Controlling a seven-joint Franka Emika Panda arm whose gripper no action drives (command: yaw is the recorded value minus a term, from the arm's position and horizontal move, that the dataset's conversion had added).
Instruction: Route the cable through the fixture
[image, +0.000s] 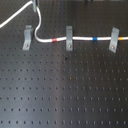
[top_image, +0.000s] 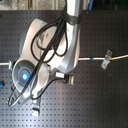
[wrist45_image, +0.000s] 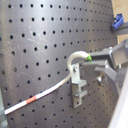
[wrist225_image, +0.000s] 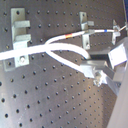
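Observation:
In the first exterior view, three grey fixtures stand in a row: left (image: 27, 38), middle (image: 68, 38), right (image: 114, 40). The white cable (image: 49, 38) runs through the middle and right ones. It curls up just right of the left fixture to my gripper (image: 35, 6) at the top edge, then trails off to the first exterior view's left. In the first wrist view the cable (wrist45_image: 55, 89) arches over a fixture (wrist45_image: 77, 89) into my gripper (wrist45_image: 95, 62). The second wrist view shows the gripper (wrist225_image: 95, 70) shut on the looped cable (wrist225_image: 60, 47).
Everything sits on a black perforated board (image: 65, 90). In the second exterior view the arm's body (top_image: 50, 50) hides much of the board; a fixture (top_image: 106, 59) and short cable stretches (top_image: 90, 59) show. A blue object (wrist45_image: 119, 21) lies at the board's edge.

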